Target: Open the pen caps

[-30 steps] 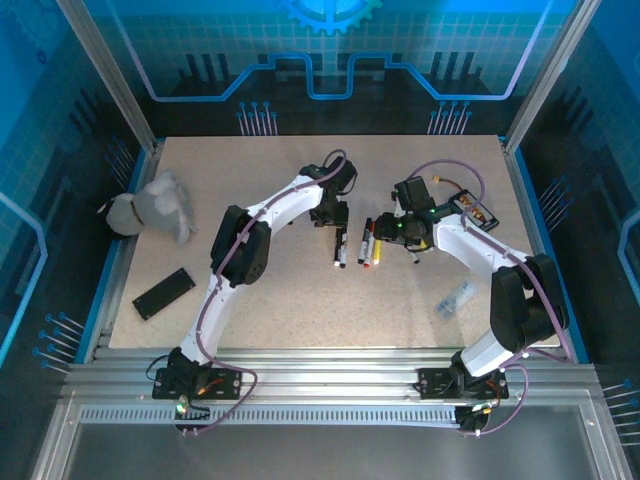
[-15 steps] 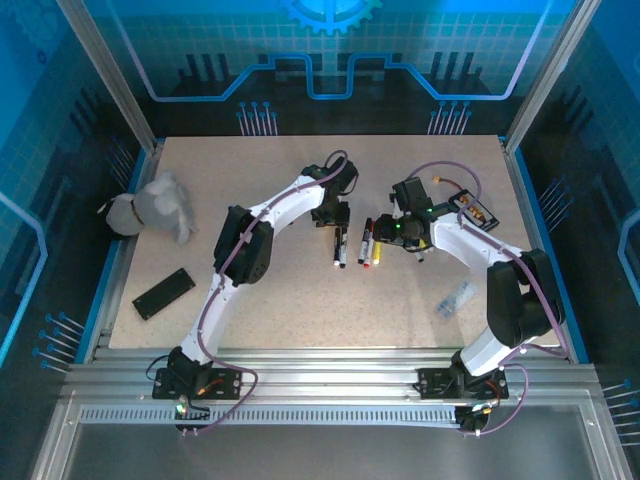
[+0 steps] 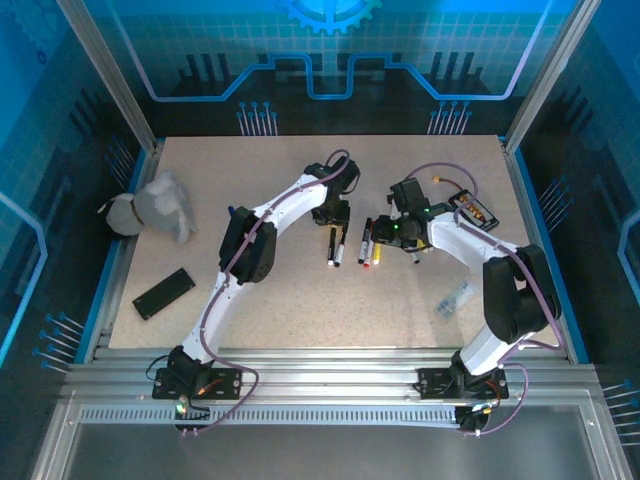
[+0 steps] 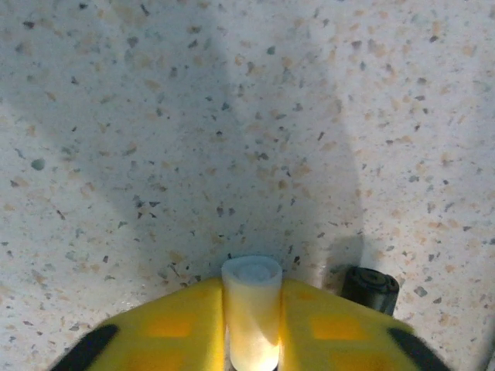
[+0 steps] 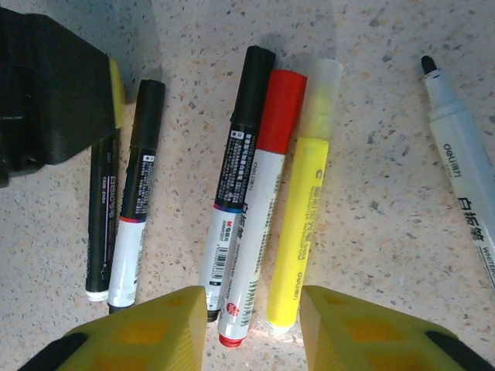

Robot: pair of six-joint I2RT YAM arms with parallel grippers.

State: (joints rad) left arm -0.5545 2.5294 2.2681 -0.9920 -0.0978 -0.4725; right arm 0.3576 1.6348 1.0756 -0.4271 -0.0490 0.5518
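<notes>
One white cap [image 4: 251,309] pinched in left fingers [image 4: 174,328] | right fingers [image 5: 151,332] spread above pens [image 5: 246,178]

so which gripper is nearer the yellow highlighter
Right. The right gripper, jaws open, straddles one end of the yellow highlighter; the left gripper is further left, beyond three other pens, jaws shut on a white pen end.

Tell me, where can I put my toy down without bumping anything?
The back strip of the table is bare. So is the near middle, between the left arm and the small clear thing. The centre is crowded: pens lie there with both arms over them.
</notes>
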